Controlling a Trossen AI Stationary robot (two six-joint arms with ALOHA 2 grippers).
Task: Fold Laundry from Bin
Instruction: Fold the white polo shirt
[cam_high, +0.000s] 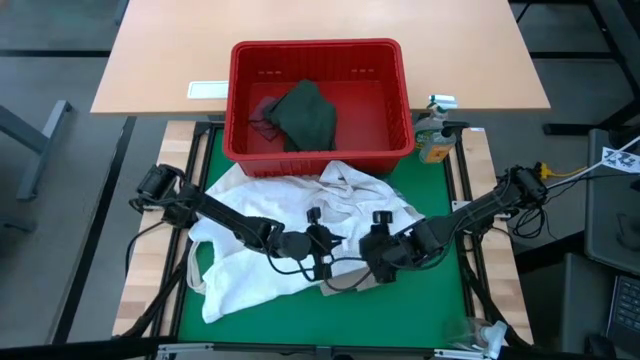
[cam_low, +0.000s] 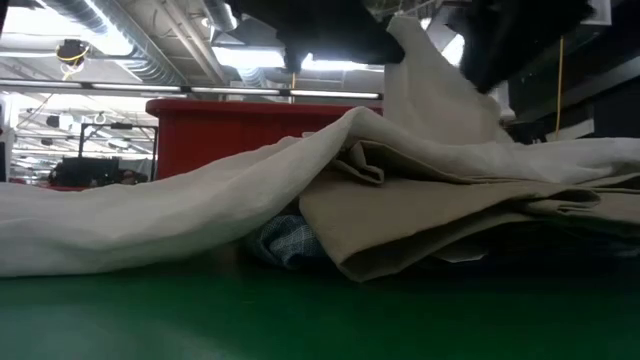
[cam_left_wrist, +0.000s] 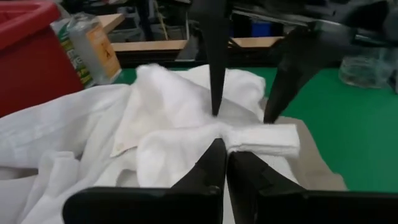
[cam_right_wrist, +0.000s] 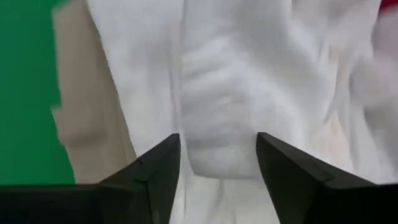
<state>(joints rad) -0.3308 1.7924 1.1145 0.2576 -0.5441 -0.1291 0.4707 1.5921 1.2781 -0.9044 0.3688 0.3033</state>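
Folding has barely begun. The white shirt (cam_high: 300, 225) lies rumpled on the desk (cam_high: 440, 300) before the red bin (cam_high: 320, 150), over a tan shirt (cam_low: 420, 215). The left pincer (cam_left_wrist: 225, 163) pinches its cuff; the right pincer (cam_right_wrist: 217, 152) hovers spread above. A dark top (cam_high: 305, 115) waits in the bin.

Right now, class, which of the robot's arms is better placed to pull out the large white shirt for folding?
Probably the left: the left gripper is shut on a fold of the large white shirt, while the right gripper hangs open above it, holding nothing.
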